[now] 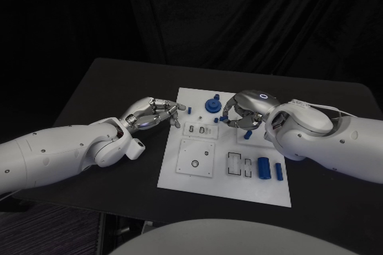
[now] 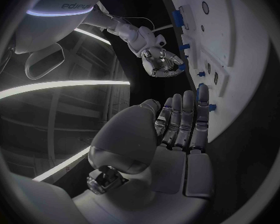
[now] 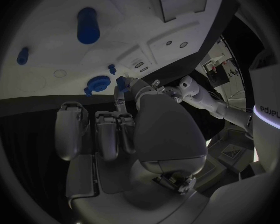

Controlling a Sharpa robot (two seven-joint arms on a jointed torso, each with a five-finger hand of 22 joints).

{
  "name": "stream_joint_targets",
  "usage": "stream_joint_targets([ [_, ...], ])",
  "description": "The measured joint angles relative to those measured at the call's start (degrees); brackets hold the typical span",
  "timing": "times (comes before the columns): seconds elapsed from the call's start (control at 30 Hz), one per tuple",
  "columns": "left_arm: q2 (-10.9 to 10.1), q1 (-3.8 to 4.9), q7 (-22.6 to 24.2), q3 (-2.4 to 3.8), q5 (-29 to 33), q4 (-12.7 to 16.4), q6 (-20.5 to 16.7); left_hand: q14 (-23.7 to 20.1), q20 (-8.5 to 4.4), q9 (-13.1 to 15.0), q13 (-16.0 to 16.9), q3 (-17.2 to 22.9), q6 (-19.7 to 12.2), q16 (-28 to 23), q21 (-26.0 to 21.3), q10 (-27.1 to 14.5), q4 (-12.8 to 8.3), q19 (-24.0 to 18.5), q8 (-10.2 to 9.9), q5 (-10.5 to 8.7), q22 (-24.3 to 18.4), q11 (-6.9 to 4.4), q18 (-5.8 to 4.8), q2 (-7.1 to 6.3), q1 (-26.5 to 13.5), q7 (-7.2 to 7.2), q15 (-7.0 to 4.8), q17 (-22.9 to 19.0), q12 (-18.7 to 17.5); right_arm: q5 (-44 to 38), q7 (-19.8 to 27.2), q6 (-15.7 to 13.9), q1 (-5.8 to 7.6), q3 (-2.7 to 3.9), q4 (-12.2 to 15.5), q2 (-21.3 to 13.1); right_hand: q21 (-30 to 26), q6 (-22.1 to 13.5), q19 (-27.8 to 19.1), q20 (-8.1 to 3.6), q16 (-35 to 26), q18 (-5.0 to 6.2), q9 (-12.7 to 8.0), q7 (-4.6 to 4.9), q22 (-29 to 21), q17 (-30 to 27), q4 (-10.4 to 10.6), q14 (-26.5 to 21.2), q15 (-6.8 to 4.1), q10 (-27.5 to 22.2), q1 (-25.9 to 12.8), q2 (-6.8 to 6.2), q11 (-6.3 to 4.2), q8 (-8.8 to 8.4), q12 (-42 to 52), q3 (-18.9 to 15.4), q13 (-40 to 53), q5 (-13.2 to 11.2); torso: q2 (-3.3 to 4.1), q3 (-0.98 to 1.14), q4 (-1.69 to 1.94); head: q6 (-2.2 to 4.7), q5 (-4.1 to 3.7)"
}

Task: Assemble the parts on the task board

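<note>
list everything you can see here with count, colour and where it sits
table: one, black, under everything
task board: one, white, middle of the table
parts: several, blue; round part at the board's far edge, two cylinders at its near right, small pieces by the right hand
left hand: silver, at the board's left edge, holding nothing visible
right hand: silver, over the board's far side, fingers curled; it holds a small blue part

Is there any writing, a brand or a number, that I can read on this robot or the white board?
"sharpa", seen upside down, on the robot's body in the right wrist view.
Lettering on its body in the left wrist view: cut off, unreadable.
The task board shows none.
</note>
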Motion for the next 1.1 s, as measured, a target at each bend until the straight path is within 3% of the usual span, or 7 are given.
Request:
stream_joint_targets([
  [0.27, 0.31, -0.01, -0.08, 0.0, 0.0, -0.11, 0.0, 0.0, 0.0, 0.0, -0.01, 0.0, 0.0, 0.0, 0.23, 0.0, 0.0, 0.0, 0.0, 0.0, 0.05, 0.0, 0.0, 0.0, 0.0, 0.0, 0.0, 0.05, 0.0, 9.5, -8.57, 11.25, 4.13, 0.01, -0.05, 2.53, -0.57, 0.0, 0.0, 0.0, 0.0, -0.01, 0.0, -0.01, 0.0, 0.0, 0.0, -0.2, -0.2, -0.21, -0.81, -0.25, -0.2, 0.37, 0.0, -0.01, 0.0, 0.34, 0.01, -0.01, 0.01, 0.0, 0.07],
  [0.4, 0.54, -0.01, -0.09, 0.0, 0.0, -0.18, 0.0, 0.0, 0.21, 0.0, 0.07, 0.16, 0.0, 0.0, 0.23, 0.0, -0.16, -0.21, 0.0, 0.0, 0.05, 0.0, 0.0, 0.0, 0.0, 0.0, 0.0, 0.05, 0.0, 10.23, -11.85, 17.99, 5.39, 0.0, -1.05, 4.58, 0.29, -0.01, 0.45, -0.45, 0.0, 0.0, 0.0, -0.01, 0.02, 0.0, 0.0, -0.12, -0.71, -0.21, -1.73, -0.97, -0.8, 1.32, 0.0, -0.01, 0.0, 1.97, 0.0, -0.06, 0.01, 0.0, 0.87],
  [0.5, 0.72, -0.01, -0.11, 0.0, 0.0, -0.24, 0.0, 0.0, 0.21, 0.0, 0.07, 0.16, 0.0, 0.0, 0.23, 0.0, -0.16, -0.21, 0.0, 0.0, 0.05, 0.0, 0.0, 0.0, 0.0, 0.0, 0.0, 0.05, 0.0, 9.61, -13.55, 22.69, 6.14, -0.01, -2.09, 6.46, 2.26, 0.02, 0.41, -1.02, 0.0, -0.01, 0.02, -0.06, 0.05, 0.0, 0.14, -0.16, -1.2, -0.18, -3.63, -1.54, -1.48, 1.95, 0.0, 0.13, 0.0, 4.73, -0.03, -0.11, 0.01, 0.0, 1.64],
  [0.6, 0.86, -0.02, -0.12, 0.0, 0.0, -0.32, 0.0, 0.0, 0.21, 0.0, 0.15, 0.16, 0.0, 0.0, 0.23, 0.0, -0.16, -0.21, 0.0, 0.0, 0.1, 0.0, 0.0, 0.0, 0.0, 0.0, 0.0, 0.12, 0.0, 9.23, -14.56, 26.79, 6.71, 0.01, -3.45, 8.37, 2.36, 0.12, 0.29, -1.14, 0.0, -0.01, 2.02, 0.03, 0.04, 0.0, 1.11, 0.0, -1.43, -0.12, -5.16, -1.78, -1.55, 2.0, 0.0, 1.16, 0.0, 9.35, -0.04, -0.14, 0.01, 0.0, 2.19],
  [0.67, 1.0, -0.02, -0.12, 0.0, 0.0, -0.39, -0.01, 0.0, 0.21, 0.0, 0.15, 0.16, 0.0, 0.0, 0.23, 0.0, -0.16, -0.2, 0.0, 0.0, 0.1, 0.0, 0.0, 0.0, 0.0, 0.0, 0.0, 0.12, 0.0, 9.34, -15.24, 29.71, 7.04, 0.08, -4.71, 9.67, 2.36, 0.15, 0.29, -1.14, 0.0, -0.01, 2.02, 0.07, 0.04, 0.0, 0.64, 0.0, -1.43, -0.12, -5.16, -1.78, -1.55, 2.0, 0.0, 2.09, 0.0, 10.48, -0.04, -0.15, -0.01, 0.0, 2.57],
  [0.87, 1.49, -0.02, -0.13, 0.01, 0.0, -0.5, -0.02, 0.0, 0.0, 0.0, 0.22, 0.32, 0.0, 0.0, 0.23, 0.0, 0.0, -0.42, 0.0, 0.0, 0.1, 0.0, 0.0, 0.0, 0.0, 0.0, 0.0, 0.12, 0.0, 13.01, -17.21, 36.78, 7.87, 0.48, -9.5, 13.46, 2.12, 0.15, 0.29, -1.14, 0.0, -0.01, 2.03, 0.07, 0.04, 0.0, -0.14, 0.0, -1.43, -0.12, -5.46, -2.08, -1.54, 1.99, 0.0, 2.89, 0.0, 10.89, -0.05, -0.2, 0.08, 0.0, 3.12],
  [1.1, 1.68, -0.02, -0.13, 0.01, -0.01, -0.65, -0.04, 0.0, 0.0, 0.0, 0.28, 0.32, 0.0, 0.0, 0.23, 0.0, 0.0, -0.41, 0.0, 0.0, 0.17, 0.0, 0.0, 0.01, 0.0, 0.0, 0.0, 0.2, -0.23, 19.1, -19.28, 42.01, 8.71, 0.77, -13.61, 16.24, 2.03, 0.15, 0.29, -1.14, 0.0, -0.01, 2.15, 0.07, 0.03, 0.0, -0.31, 0.0, -1.42, -0.12, -5.68, -2.31, -1.53, 1.81, 0.0, 3.05, 0.0, 10.89, 0.05, -0.2, 0.35, 0.0, 3.18],
])
